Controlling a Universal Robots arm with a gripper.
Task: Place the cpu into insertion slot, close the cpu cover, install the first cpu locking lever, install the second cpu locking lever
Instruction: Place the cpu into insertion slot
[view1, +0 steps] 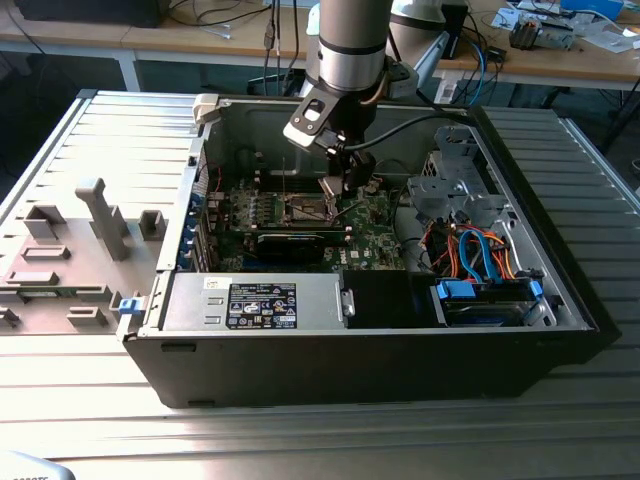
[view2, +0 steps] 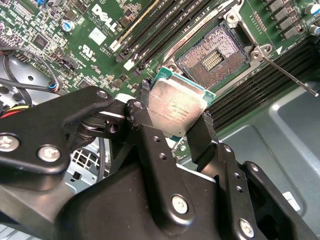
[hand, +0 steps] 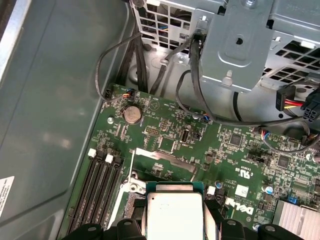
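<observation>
Holding the small square silver-topped cpu (view2: 177, 104) clamped between its black fingers (view2: 201, 137), the gripper (view2: 175, 115) hovers near the open, metal-rimmed insertion slot (view2: 214, 56). Placing, the first step, calls for squared edges and a level descent.

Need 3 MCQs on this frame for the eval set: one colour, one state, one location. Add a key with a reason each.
1. What colour is the circuit board? A red; B green; C white.
2. What state is the insertion slot in? A holds a chip; B covered over; C empty, contacts exposed.
3. Where is the cpu? A held in the gripper; B seated in the insertion slot; C flat on the circuit board.

Key:
1 B, the board is green in both wrist views.
2 C, the second wrist view shows bare contacts in the socket.
3 A, a finger presses each side of the chip, which is apart from the slot.
</observation>
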